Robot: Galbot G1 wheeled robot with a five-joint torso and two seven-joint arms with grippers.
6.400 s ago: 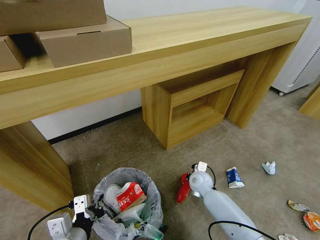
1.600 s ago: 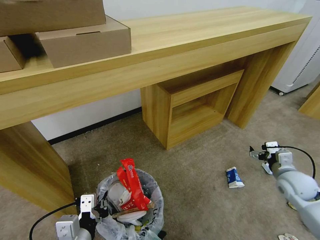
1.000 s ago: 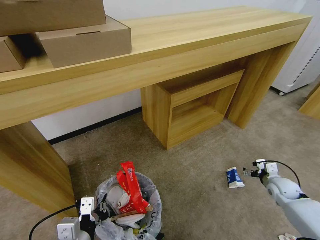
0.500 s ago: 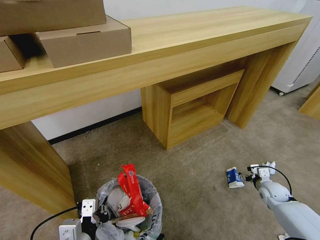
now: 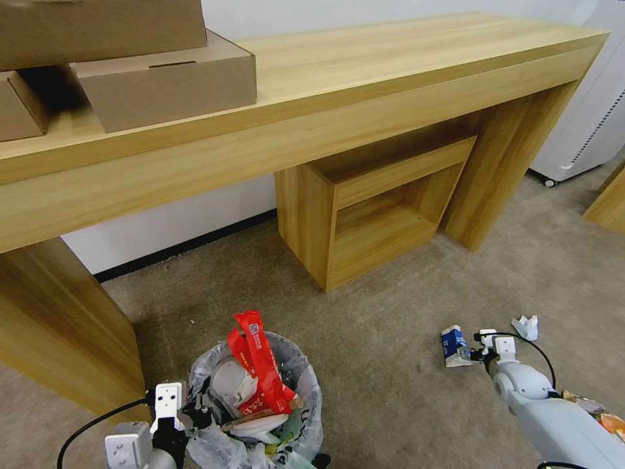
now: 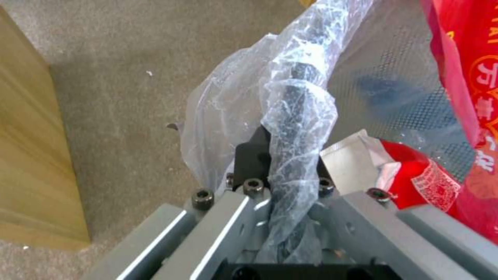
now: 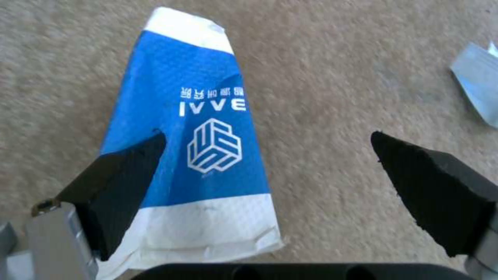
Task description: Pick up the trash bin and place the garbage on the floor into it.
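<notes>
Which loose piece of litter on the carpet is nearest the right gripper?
The blue-and-white carton, directly at the open right gripper; the white crumpled paper lies farther off.

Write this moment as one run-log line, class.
left gripper: shut on trash bin rim | right gripper: open, over blue-white carton | carton: on carpet

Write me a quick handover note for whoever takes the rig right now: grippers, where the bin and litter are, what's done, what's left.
Left gripper: shut on the bagged rim of the trash bin, near the robot's left.
Right gripper: open, low over the carpet, one finger over the blue-white carton.
Done: red wrapper and other litter are in the bin.
Left: the carton, the crumpled paper beyond it, and the orange wrapper on the robot's right.
</notes>
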